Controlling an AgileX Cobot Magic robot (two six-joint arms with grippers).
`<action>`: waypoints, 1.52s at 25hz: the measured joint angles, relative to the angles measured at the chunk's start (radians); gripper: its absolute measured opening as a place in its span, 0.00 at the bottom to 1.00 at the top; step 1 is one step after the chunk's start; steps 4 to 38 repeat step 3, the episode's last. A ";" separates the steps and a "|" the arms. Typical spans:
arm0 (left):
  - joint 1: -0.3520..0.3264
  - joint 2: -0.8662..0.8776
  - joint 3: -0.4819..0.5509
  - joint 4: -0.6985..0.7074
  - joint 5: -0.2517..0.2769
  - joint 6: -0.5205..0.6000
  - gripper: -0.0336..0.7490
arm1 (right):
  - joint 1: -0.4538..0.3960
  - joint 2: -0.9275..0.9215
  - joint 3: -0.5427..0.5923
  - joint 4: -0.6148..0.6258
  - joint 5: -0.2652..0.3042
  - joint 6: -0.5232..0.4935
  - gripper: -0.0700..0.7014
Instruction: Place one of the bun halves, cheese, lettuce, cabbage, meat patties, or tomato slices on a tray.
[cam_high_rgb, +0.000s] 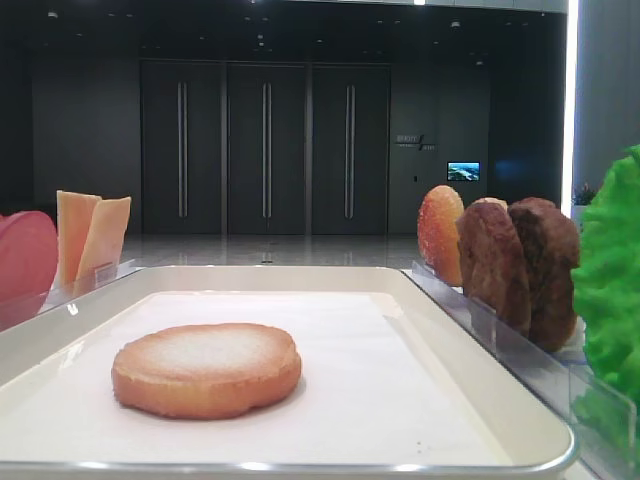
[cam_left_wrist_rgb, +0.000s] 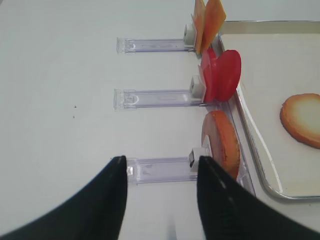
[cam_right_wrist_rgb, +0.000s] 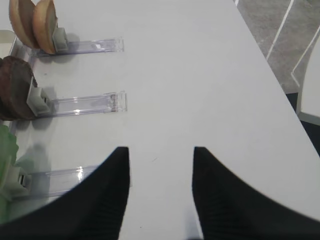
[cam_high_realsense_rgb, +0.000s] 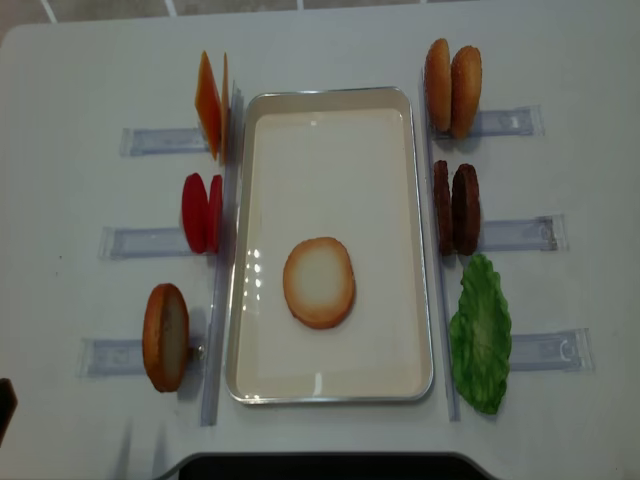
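Bun half (cam_high_realsense_rgb: 319, 282) lies flat on the tray (cam_high_realsense_rgb: 330, 98) liner. Left end effector (cam_left_wrist_rgb: 161, 170) and right end effector (cam_right_wrist_rgb: 160, 165) both stand apart, empty, over the surface. Risk: careless retreat could clip the upright bun piece (cam_left_wrist_rgb: 222, 144) beside the left rack.

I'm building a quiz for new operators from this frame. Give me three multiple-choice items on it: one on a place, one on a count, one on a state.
1. Where does the bun half lie?
A. On the tray
B. In a clear rack
C. On the bare table

2. How many meat patties stand in the rack right of the tray?
A. One
B. Two
C. Four

3. How is the left gripper?
A. Shut on the cheese
B. Holding the lettuce
C. Jaws apart, holding nothing

Answers: 1 A, it rests flat on the white liner, pale face up. 2 B, two dark discs stand side by side. 3 C, its wrist view shows a bare gap between the fingers.
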 joint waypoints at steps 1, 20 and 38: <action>0.000 0.000 0.000 0.000 0.000 0.000 0.49 | 0.000 0.000 0.000 0.000 0.000 0.000 0.47; 0.000 0.000 0.001 0.000 0.000 0.000 0.49 | 0.000 0.000 0.000 0.000 0.000 0.000 0.47; 0.000 0.000 0.001 0.000 0.000 0.000 0.49 | 0.000 0.000 0.000 0.000 0.000 0.000 0.47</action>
